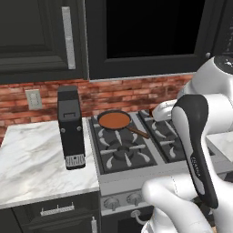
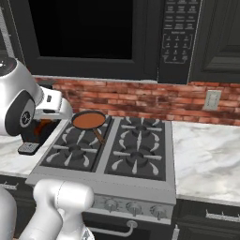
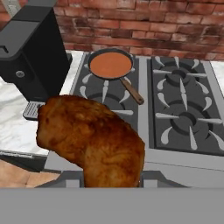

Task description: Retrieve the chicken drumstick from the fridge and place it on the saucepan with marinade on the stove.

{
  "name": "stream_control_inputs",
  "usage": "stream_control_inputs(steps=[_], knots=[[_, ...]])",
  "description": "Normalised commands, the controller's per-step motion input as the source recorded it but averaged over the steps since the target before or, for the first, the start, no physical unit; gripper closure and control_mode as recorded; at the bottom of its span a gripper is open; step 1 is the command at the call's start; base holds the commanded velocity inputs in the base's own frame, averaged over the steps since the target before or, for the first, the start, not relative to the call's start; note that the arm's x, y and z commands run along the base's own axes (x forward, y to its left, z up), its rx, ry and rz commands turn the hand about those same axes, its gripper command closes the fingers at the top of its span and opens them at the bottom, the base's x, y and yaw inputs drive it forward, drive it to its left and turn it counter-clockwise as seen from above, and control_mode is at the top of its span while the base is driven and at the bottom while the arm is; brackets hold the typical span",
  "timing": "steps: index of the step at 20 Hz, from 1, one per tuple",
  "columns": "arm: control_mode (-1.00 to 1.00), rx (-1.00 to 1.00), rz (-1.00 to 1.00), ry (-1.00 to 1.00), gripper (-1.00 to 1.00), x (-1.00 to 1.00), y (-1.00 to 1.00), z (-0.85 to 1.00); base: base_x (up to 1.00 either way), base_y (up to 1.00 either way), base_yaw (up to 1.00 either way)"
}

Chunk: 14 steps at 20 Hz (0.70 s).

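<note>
— Behind: red brick wall [image 2: 140, 101] under dark cabinets [image 1: 41, 36], marble counter [image 1: 32, 164] left of the stove [image 2: 117, 150].
— On the stove?
— Saucepan with marinade [image 1: 114, 120] on the rear left burner, orange-brown sauce inside, handle angled toward the front right.
— And beside it?
— Black coffee machine [image 1: 71, 127] upright on the counter, just left of the grates.
— Gripper?
— Clamped on the chicken drumstick [image 3: 92, 140], browned, large in the hand view, held over the stove's front left edge, well short of the pan.
</note>
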Motion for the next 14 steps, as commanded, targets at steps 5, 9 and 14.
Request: stream_control_inputs(steps=[5, 9, 14], knots=[[-1.00, 0.00, 0.00, 0.00, 1.00, 0.00, 0.00, -0.09, 0.04, 0.03, 0.00], [-1.00, 0.00, 0.00, 0.00, 1.00, 0.00, 0.00, -0.40, 0.00, 0.00, 0.00], [-1.00, 0.00, 0.01, 0.00, 1.00, 0.02, 0.08, -0.56, 0.00, 0.00, 0.00]])
